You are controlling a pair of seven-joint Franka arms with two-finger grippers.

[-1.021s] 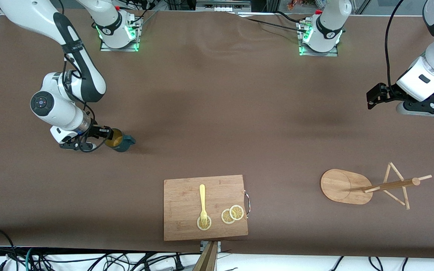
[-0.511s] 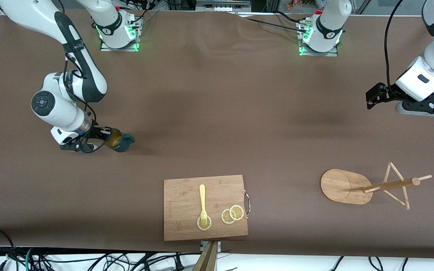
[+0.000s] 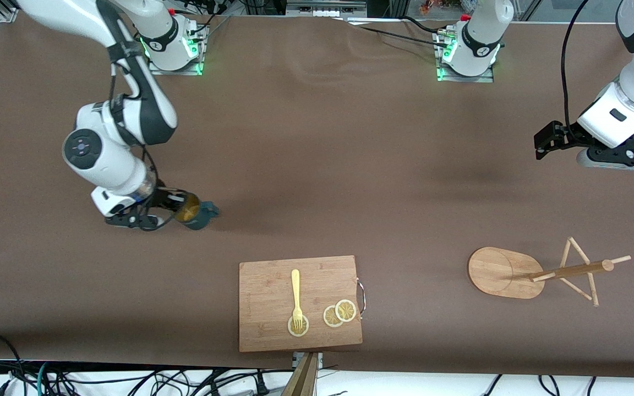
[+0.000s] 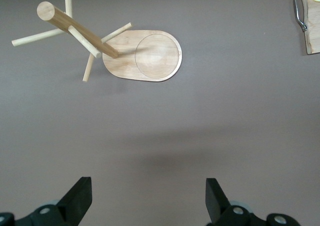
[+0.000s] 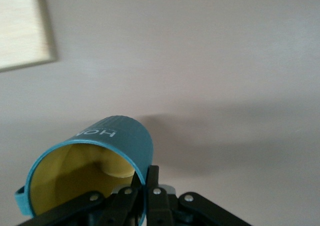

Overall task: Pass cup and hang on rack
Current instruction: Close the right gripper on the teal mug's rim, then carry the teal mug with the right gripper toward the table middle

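Observation:
My right gripper is shut on the rim of the teal-green cup and holds it upright just above the table at the right arm's end. In the right wrist view the cup shows its yellow inside, with its wall pinched between my fingers. The bamboo rack stands at the left arm's end, and shows in the left wrist view. My left gripper is open and empty, waiting above the table. Its fingertips show wide apart.
A wooden cutting board lies near the front edge in the middle, with a yellow fork and lemon slices on it. Its corner shows in the left wrist view and the right wrist view.
My right arm has moved with the cup toward the middle of the table and lifted it slightly. The left arm has barely moved.

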